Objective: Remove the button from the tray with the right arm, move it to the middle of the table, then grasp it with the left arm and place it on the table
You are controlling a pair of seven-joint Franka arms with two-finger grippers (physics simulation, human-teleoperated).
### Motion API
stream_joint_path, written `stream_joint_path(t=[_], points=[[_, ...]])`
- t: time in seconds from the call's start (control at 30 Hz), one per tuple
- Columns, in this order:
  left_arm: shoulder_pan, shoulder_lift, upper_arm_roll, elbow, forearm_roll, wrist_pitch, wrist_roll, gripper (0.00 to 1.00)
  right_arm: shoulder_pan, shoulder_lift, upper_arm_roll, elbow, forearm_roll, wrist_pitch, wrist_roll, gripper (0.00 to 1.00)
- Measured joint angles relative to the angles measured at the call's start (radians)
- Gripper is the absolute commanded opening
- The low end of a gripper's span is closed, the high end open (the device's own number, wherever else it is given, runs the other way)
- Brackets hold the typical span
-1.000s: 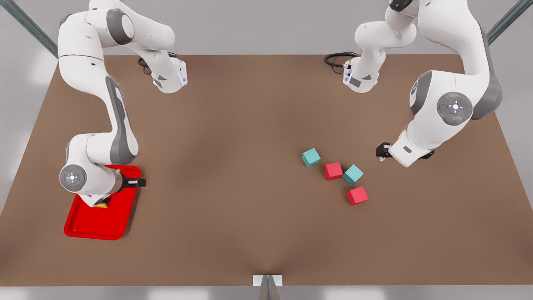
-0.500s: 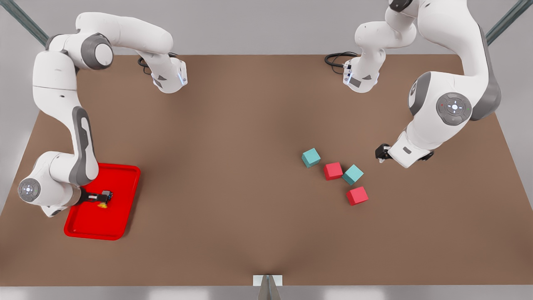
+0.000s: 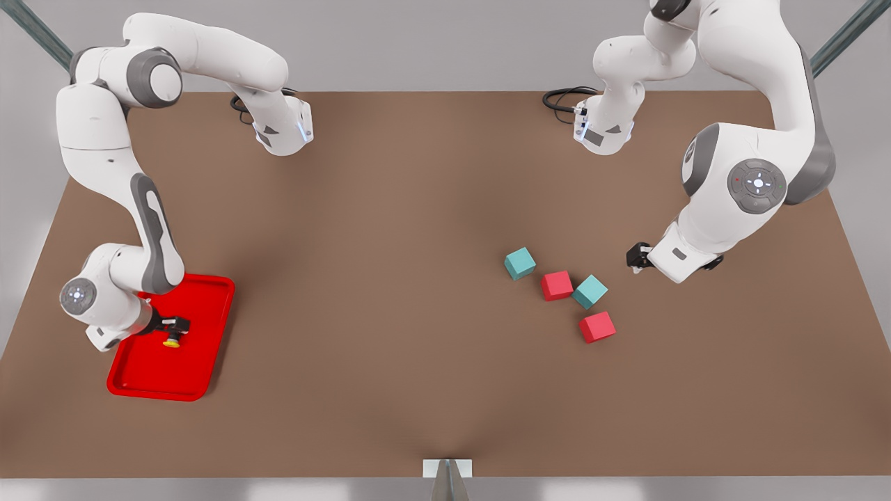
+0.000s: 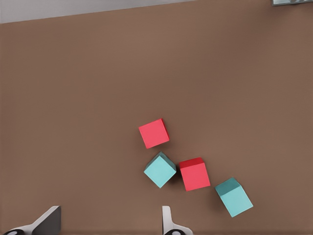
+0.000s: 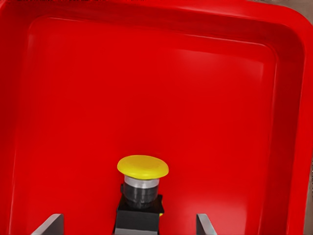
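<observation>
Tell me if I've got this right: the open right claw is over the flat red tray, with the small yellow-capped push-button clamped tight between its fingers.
Not quite. The right claw is open over the flat red tray, but the small yellow-capped push-button isn't clamped. The right wrist view shows it standing between the spread fingers, apart from both.

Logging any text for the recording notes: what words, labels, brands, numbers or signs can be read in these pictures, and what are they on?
None can be read.
The button, the tray, the cubes and the table: no lettering.
The grey discs on the arms' joints: small light marks, no letters or numbers.
The right gripper, open around the button: no label. The left gripper, open above the table: none.
</observation>
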Motion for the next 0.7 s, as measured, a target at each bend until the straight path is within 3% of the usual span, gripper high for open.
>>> stream_joint_path(t=[0.37,0.43,0.47,0.53,0.7], points=[[-0.008,0.007,0.0,0.0,0.001,0.002,-0.002,1.0,-0.002,0.034,0.0,-0.024,-0.009,0.074,-0.007,0.99],[-0.008,0.007,0.0,0.0,0.001,0.002,-0.003,1.0,-0.004,0.035,0.0,-0.024,-0.007,0.078,-0.01,0.59],[-0.008,0.007,0.0,0.0,0.001,0.002,-0.003,1.0,-0.004,0.035,-0.001,-0.024,-0.007,0.079,-0.012,0.47],[-0.008,0.007,0.0,0.0,0.002,0.002,-0.003,1.0,-0.004,0.034,-0.001,-0.024,-0.004,0.08,-0.02,0.41],[-0.008,0.013,0.0,0.0,0.002,0.002,-0.004,1.0,-0.001,0.034,-0.001,-0.023,-0.003,0.081,-0.036,0.41]])
